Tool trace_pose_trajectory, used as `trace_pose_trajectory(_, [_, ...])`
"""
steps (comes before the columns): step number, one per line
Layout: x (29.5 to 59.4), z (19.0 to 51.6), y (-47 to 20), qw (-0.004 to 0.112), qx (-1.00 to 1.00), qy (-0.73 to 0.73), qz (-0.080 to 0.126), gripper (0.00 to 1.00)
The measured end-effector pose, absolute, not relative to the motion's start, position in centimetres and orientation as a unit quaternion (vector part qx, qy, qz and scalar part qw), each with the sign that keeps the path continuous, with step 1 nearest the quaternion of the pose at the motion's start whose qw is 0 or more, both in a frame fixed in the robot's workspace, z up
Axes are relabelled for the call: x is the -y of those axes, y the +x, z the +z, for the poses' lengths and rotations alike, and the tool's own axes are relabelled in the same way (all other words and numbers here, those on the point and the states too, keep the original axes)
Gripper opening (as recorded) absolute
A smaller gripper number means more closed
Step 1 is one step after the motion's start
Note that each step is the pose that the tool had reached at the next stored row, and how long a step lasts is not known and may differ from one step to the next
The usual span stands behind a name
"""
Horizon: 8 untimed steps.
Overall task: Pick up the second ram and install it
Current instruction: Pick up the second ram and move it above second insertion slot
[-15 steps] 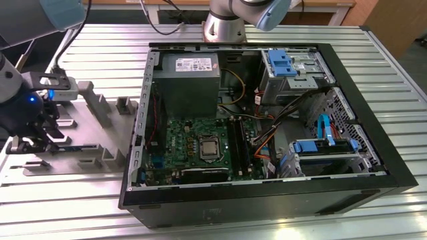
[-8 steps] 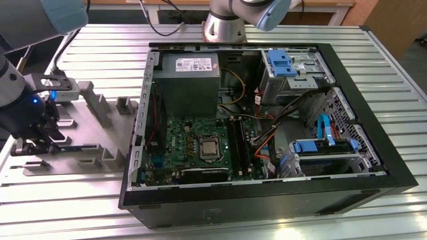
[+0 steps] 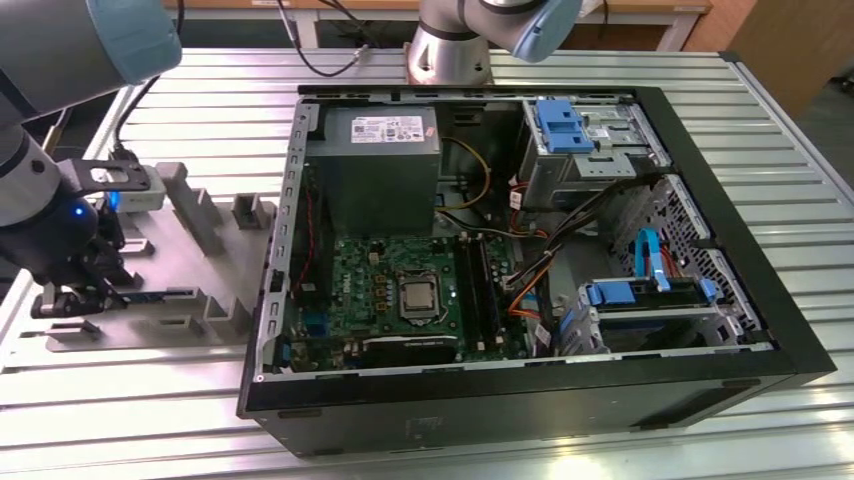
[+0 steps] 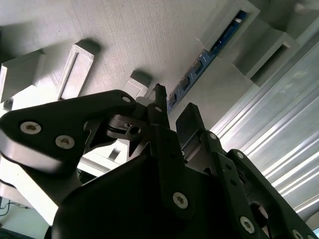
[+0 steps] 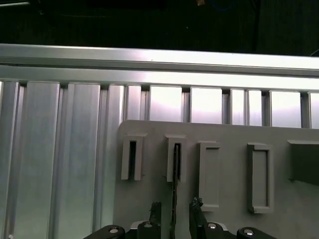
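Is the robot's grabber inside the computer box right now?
No, the jaws hang over the gray holder, which lies outside the computer case, toward the exterior view's left.

A ribbed aluminium table [image 3: 240, 70] spans the exterior view, its slats shining with pale light. A wooden board [image 3: 641, 6] runs behind its far edge, and a wooden panel [image 3: 801, 40] stands at the exterior view's right. In the first wrist view, darkness lies beyond the table's edge.
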<state>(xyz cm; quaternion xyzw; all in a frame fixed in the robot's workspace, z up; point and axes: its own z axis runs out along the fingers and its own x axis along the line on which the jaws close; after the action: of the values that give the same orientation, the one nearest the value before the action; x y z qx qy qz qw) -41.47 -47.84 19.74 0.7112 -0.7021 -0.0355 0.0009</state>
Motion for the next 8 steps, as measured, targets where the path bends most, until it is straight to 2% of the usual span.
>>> trace_pose_trajectory(8, [47.84,19.68,-41.47,0.001,0.702,0.711,-0.035,0.35])
